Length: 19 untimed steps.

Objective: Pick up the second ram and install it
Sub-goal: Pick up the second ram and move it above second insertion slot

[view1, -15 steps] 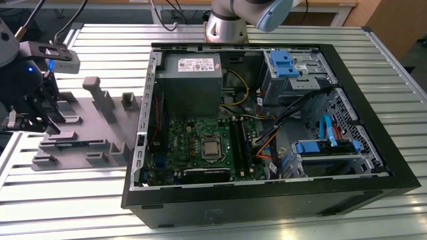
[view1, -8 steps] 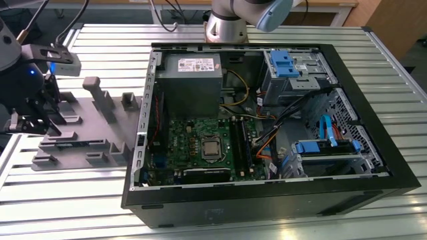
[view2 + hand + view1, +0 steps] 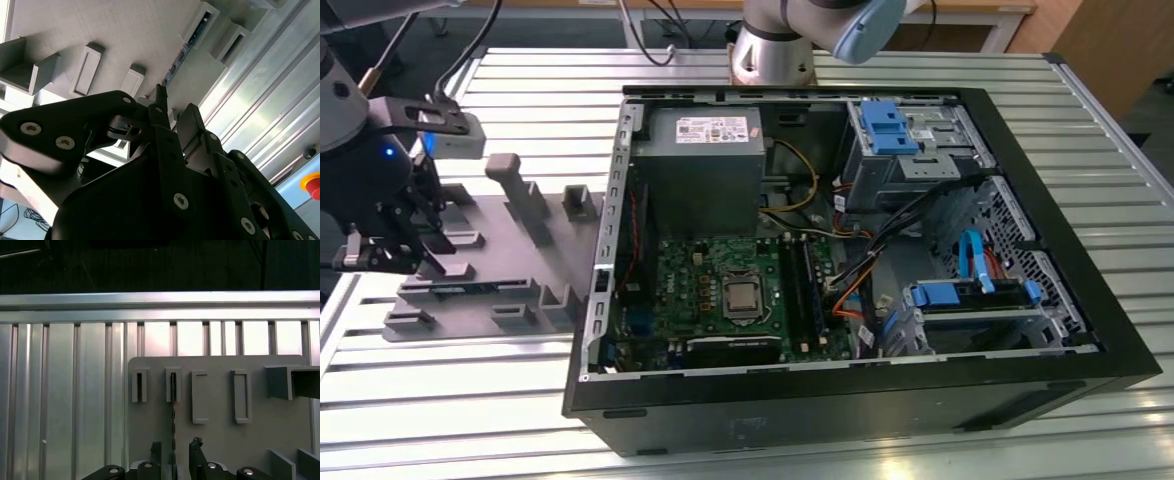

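**Step in hand: pick-up, approach stage.** The second ram (image 3: 173,405) has not been lifted. It stands on edge in a narrow slot of the grey tray (image 3: 220,440), in the slot next to the one at the end of the row. In the first wrist view it shows as a thin dark line running from that slot down between the fingers.

**Claw state.** The gripper (image 3: 174,446) is over the tray with its jaws parted and holds nothing. The fingers (image 3: 196,450) stand one on each side of the ram, and a gap is visible on both sides, so no contact is judged to have been made. The second wrist view shows the same: the gripper (image 3: 175,105) is lined up with the ram (image 3: 184,49), which sits seated in the tray (image 3: 125,30).

**Surroundings.** In the exterior view the gripper (image 3: 387,245) hangs at the tray (image 3: 494,270) on the side away from the open computer case (image 3: 854,400). The case stands just beside the tray. The motherboard (image 3: 720,270) lies inside the case, well apart from the ram.

**Requirements for the grasp, as judged:**
- Keep the ram centred between the fingers so that both pads meet its flat faces together.
- Grip low enough on the ram for a firm hold.
- Pull straight along the slot. A tilt could jam the ram against the slot walls.
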Each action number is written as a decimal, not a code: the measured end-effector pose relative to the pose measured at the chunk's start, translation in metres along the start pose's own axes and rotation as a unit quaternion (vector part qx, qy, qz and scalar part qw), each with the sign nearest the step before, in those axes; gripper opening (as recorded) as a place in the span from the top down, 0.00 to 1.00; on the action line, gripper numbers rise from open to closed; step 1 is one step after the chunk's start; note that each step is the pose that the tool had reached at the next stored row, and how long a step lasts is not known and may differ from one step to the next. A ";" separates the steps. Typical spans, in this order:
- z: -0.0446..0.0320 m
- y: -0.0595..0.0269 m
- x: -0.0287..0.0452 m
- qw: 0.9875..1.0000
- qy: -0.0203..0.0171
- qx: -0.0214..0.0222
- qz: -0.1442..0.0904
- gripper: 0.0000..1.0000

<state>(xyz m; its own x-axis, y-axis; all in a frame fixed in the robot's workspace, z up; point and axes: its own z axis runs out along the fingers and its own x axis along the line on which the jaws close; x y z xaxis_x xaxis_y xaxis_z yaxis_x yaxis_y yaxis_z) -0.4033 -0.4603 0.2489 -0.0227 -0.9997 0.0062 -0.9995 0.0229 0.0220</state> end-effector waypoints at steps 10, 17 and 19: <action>0.0078 -0.0002 0.0010 1.000 0.000 0.000 -0.001 0.64; 0.0123 -0.0003 0.0013 1.000 0.000 0.000 -0.002 0.64; 0.0136 -0.0003 0.0014 1.000 0.000 0.000 -0.002 0.64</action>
<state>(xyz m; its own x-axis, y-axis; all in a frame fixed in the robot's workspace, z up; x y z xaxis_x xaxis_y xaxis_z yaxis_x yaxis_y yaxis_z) -0.4032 -0.4617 0.2352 -0.0187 -0.9998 0.0061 -0.9996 0.0189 0.0220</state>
